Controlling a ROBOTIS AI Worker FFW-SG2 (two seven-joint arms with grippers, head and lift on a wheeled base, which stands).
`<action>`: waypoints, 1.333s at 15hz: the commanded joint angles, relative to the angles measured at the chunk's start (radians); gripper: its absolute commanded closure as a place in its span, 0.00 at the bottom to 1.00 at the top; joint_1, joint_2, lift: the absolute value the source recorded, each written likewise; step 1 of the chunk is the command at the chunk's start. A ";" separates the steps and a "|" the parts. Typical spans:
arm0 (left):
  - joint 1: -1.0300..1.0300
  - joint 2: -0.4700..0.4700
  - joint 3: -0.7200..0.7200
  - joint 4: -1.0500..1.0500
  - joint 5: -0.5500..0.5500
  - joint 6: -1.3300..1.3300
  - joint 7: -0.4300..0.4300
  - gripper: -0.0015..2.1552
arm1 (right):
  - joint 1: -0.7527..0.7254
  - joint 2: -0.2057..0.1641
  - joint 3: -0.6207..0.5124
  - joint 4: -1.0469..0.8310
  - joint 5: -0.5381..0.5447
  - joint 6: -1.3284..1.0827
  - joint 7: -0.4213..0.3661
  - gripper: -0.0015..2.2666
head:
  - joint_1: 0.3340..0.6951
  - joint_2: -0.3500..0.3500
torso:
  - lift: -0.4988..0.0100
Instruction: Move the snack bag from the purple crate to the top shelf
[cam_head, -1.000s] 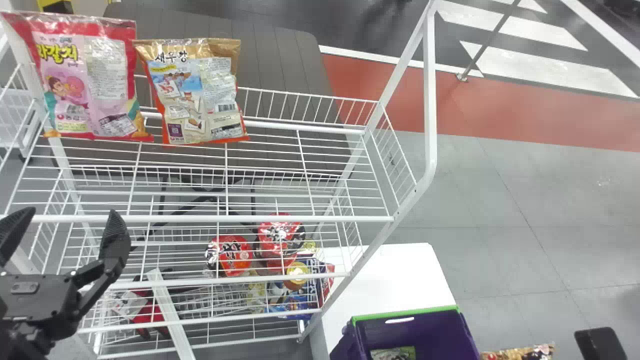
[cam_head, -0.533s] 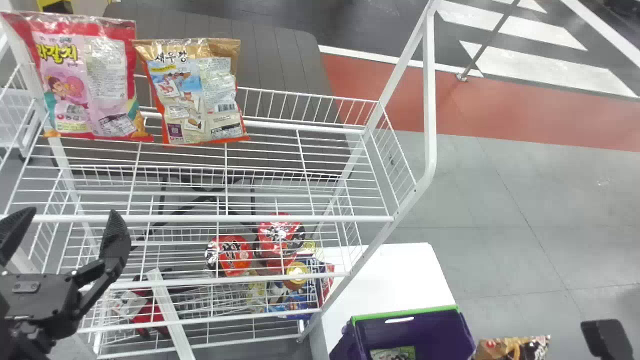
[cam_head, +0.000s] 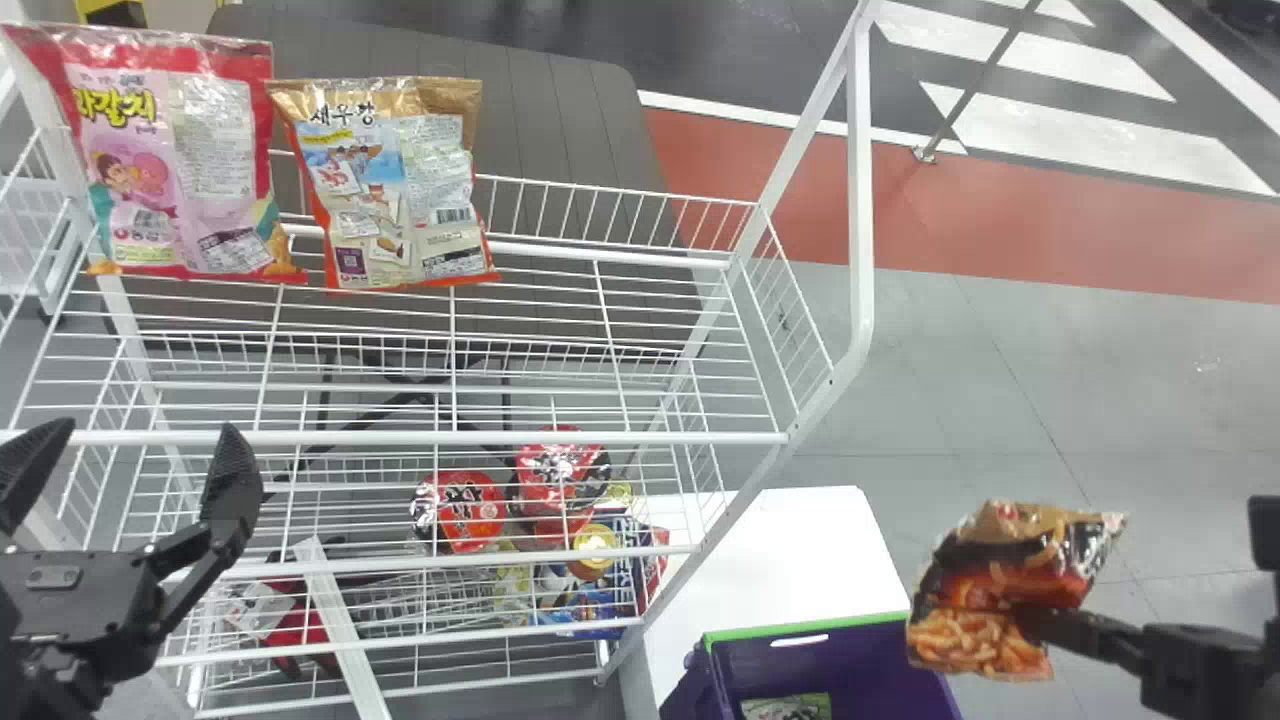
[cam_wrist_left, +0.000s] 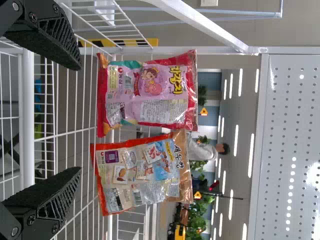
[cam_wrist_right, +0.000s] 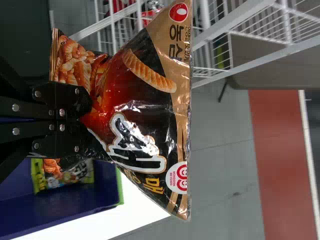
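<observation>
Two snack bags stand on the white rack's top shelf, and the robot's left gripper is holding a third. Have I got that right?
Not quite: the right gripper holds the third snack bag, as the right wrist view shows. The two snack bags do stand on the top shelf.

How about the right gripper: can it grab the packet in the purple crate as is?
Probably not: the right gripper is shut on the snack bag, so it would likely have to let go before taking the packet in the crate.
</observation>
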 joint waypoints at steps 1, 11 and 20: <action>0.003 0.003 0.001 -0.005 0.000 0.000 0.000 0.05 | -0.009 0.000 0.031 -0.090 -0.005 0.106 0.005 0.73 | 1.00 0.00 | 0.98; -0.004 0.009 -0.002 -0.002 0.000 0.003 -0.005 0.05 | -0.110 -0.011 0.142 -0.374 -0.045 0.368 0.005 0.73 | 1.00 0.00 | 0.98; -0.007 0.008 -0.002 0.006 -0.003 0.006 -0.003 0.05 | -0.342 -0.008 0.536 -0.371 0.115 0.368 0.005 0.73 | 1.00 0.14 | 0.98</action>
